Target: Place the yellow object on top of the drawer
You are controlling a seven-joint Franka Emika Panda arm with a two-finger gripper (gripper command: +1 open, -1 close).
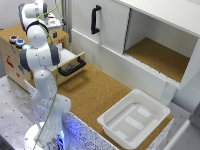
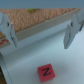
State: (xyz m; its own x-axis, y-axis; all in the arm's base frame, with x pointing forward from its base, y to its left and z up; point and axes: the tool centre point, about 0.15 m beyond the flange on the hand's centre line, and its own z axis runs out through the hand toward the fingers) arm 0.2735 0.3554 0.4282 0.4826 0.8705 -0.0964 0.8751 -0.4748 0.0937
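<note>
The drawer is seen pulled open at the upper left of the exterior frame, in its light-wood cabinet. The yellow object cannot be made out. The pincer is spread – nothing held – above a red cube.

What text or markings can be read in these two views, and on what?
"Z": black letter on the small red block, wrist view; could also be an "N" seen sideways.
Red marks on the side of the drawer, exterior view: too blurred to read.
Mark on the drawer's front beside the arm: too small to tell.
Nothing else legible; the white tub shows no lettering.
</note>
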